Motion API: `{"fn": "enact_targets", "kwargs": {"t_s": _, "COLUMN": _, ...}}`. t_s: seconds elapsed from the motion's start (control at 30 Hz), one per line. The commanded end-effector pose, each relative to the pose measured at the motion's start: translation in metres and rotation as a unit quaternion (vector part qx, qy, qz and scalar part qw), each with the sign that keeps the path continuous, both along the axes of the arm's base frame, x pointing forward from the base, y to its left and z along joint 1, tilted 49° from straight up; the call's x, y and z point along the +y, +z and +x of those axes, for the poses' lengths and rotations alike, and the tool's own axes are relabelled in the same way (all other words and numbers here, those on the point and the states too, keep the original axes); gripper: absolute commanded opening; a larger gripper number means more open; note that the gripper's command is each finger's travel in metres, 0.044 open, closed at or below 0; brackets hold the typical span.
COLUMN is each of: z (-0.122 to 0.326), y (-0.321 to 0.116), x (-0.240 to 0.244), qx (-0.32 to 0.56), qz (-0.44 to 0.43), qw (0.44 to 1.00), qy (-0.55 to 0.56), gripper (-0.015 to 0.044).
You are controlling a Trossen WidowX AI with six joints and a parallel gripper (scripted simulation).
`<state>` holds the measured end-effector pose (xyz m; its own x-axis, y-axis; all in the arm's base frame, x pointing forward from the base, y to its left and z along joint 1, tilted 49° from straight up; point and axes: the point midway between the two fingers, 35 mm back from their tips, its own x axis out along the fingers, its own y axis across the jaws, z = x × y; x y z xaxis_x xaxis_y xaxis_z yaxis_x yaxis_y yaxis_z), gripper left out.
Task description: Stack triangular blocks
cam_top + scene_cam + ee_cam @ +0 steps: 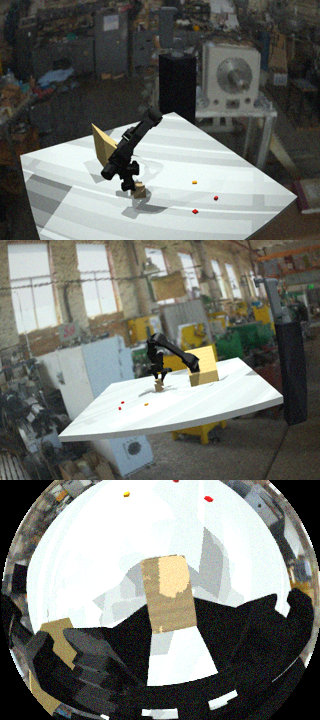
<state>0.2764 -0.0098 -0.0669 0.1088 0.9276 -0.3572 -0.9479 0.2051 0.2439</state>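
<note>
Tabletop, white and slab-like [219, 165] [206, 400] [100, 540], lies under our jointed black arm [139, 134] [175, 349]. We see a big tan block [99, 144] [204, 364] [59, 635]. Our black gripper [133, 188] [158, 378] [168, 603] clamps a tan triangular block [138, 184] [158, 381] [172, 580] over the lower triangular block [140, 193] [158, 388]; we cannot tell whether they touch. Well apart lie small red and orange pieces [195, 211] [146, 404] [208, 499].

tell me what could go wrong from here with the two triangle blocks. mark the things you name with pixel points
The held triangular block [158, 381] [170, 595] sits right over the lower triangular block [139, 193] [159, 388], its end seemingly not yet lined up, so pressing down now might shove the lower one along the table [168, 227] [180, 410].

The jaws [159, 380] are closed on the upper block, so if they open before the sloped faces seat, it could slide down the slope and leave the top uneven.
</note>
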Motion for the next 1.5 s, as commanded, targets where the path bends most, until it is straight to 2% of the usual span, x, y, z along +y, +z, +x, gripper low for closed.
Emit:
{"fn": "enact_targets", "kwargs": {"t_s": 0.0, "z": 0.0, "y": 0.001, "x": 0.002, "qx": 0.001, "qz": 0.001, "qw": 1.0, "qy": -0.002, "gripper": 0.0}}
{"fn": "enact_targets", "kwargs": {"t_s": 1.47, "z": 0.002, "y": -0.006, "x": 0.022, "qx": 0.001, "qz": 0.002, "qw": 1.0, "qy": -0.004, "gripper": 0.0}}
